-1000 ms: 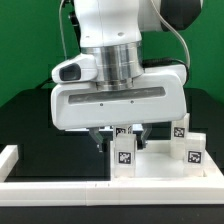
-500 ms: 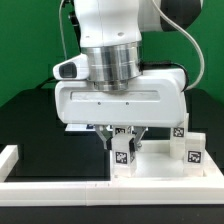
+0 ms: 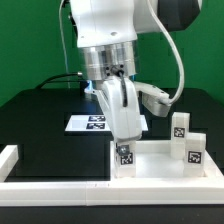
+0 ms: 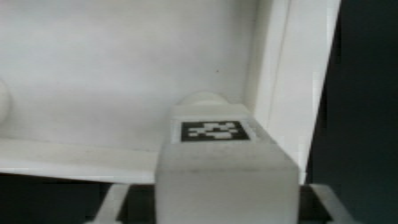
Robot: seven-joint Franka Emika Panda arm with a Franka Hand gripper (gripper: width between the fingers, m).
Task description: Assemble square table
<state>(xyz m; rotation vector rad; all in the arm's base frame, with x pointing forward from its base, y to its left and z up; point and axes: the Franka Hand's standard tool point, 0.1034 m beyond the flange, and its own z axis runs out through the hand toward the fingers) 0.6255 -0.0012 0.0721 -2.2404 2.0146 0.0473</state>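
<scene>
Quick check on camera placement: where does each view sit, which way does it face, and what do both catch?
Exterior view: off the arm, above the table top, looking slightly down, facing the arm, hand, square panel and marker board.
Wrist view: on the wrist, looking down along the hand onto the panel; a tagged leg fills the foreground.
Shared: that leg and the panel.

Four legs stand on the square panel (image 3: pixel 160 165) (two of them (image 3: pixel 188 140) at the exterior view's right).

white leg (image 3: pixel 125 157) w/ black-white tag, white panel (image 3: pixel 160 165), black counter (image 3: pixel 45 125), green backdrop (image 3: pixel 30 40).
</scene>
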